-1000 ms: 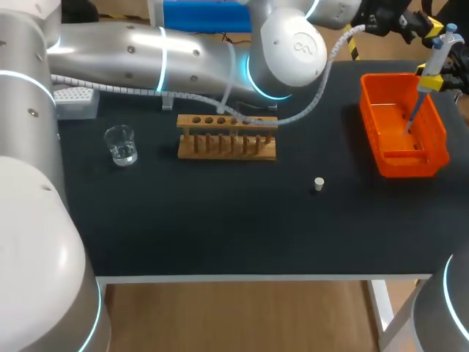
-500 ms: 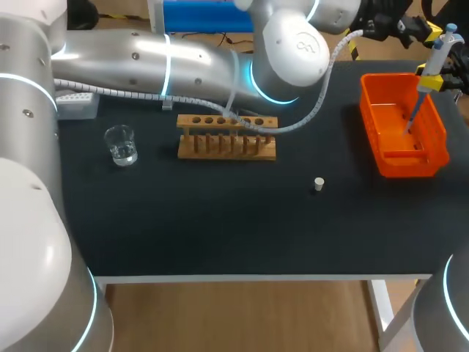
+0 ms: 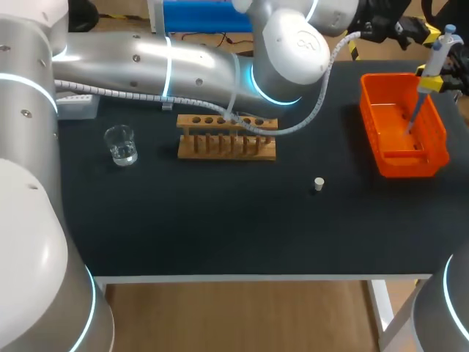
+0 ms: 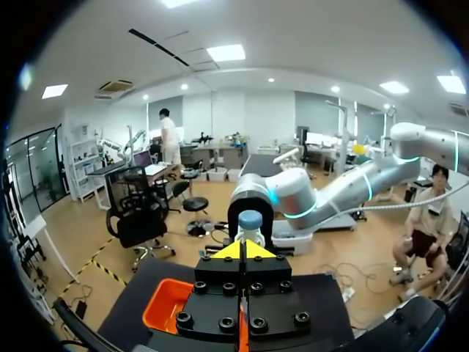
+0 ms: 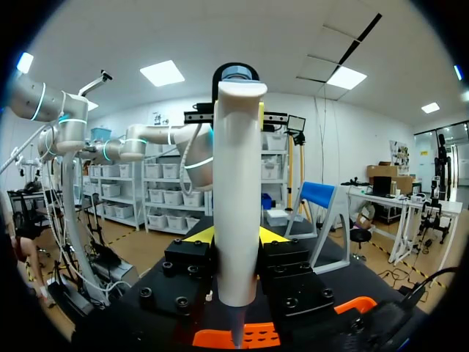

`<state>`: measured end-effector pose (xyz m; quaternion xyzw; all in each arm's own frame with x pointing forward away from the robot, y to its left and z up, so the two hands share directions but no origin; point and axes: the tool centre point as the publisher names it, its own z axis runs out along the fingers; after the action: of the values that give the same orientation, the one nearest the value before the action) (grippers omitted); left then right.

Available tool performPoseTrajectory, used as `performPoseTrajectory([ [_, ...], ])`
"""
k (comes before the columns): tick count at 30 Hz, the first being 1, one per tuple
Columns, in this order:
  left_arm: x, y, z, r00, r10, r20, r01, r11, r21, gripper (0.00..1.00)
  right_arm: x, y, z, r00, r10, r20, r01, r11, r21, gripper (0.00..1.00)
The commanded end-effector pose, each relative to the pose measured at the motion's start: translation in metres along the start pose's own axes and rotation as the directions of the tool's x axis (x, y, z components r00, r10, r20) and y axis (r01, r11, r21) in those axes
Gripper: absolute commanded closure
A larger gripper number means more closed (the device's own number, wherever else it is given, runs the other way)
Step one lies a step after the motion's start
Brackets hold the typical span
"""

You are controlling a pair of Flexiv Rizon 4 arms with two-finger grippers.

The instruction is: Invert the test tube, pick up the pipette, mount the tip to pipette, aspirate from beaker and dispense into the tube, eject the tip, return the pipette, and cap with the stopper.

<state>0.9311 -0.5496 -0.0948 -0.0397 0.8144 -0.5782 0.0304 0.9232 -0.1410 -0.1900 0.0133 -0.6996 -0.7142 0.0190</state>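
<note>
Right end effector (image 5: 236, 236) pinches a pipette (image 5: 237, 183) upright over an orange bin (image 3: 403, 167); left end effector (image 4: 244, 250), pressed together, faces it.

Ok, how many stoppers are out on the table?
1. The stopper sits on the table between the wooden rack and the orange bin; the left arm could hide another.

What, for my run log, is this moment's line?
right tool: shut on pipette over orange bin | left tool: shut, by pipette's top

Matt black desk (image 3: 220, 227). Bare wood rack (image 3: 227, 147), centre. Clear glass beaker (image 3: 120, 144). Glossy orange plastic bin (image 3: 399, 163), upper right. Smooth white plastic pipette (image 5: 237, 205).
</note>
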Motion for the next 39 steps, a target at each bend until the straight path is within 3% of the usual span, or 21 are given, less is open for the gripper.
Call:
performPoseTrajectory([
  [1,-0.001,0.007,0.005,1.000,-0.001,-0.005,0.001,1.000,0.015,1.00,-0.001,0.002,-0.001,1.000,0.000,-0.006,0.000,1.000,0.000,1.00],
  [20,-0.003,0.016,0.006,1.000,-0.009,-0.004,0.009,1.000,0.009,1.00,-0.001,0.002,-0.001,1.000,0.000,-0.006,0.000,1.000,0.000,1.00],
  [33,-0.002,-0.013,-0.016,0.999,0.032,0.031,-0.034,0.998,0.057,1.00,-0.001,0.002,-0.001,1.000,0.000,-0.006,0.000,1.000,0.000,1.00],
  [34,-0.001,-0.016,-0.018,0.999,0.034,0.032,-0.036,0.998,0.055,0.44,-0.001,0.002,-0.001,1.000,0.000,-0.006,0.000,1.000,0.000,1.00],
  [35,-0.001,-0.017,-0.020,0.999,0.036,0.032,-0.037,0.998,0.050,0.00,-0.001,0.002,-0.001,1.000,0.000,-0.006,0.000,1.000,0.000,1.00],
  [39,0.001,-0.017,-0.031,0.999,0.042,0.028,-0.043,0.998,0.034,0.00,-0.001,0.002,-0.001,1.000,0.000,-0.006,0.000,1.000,0.000,1.00],
])
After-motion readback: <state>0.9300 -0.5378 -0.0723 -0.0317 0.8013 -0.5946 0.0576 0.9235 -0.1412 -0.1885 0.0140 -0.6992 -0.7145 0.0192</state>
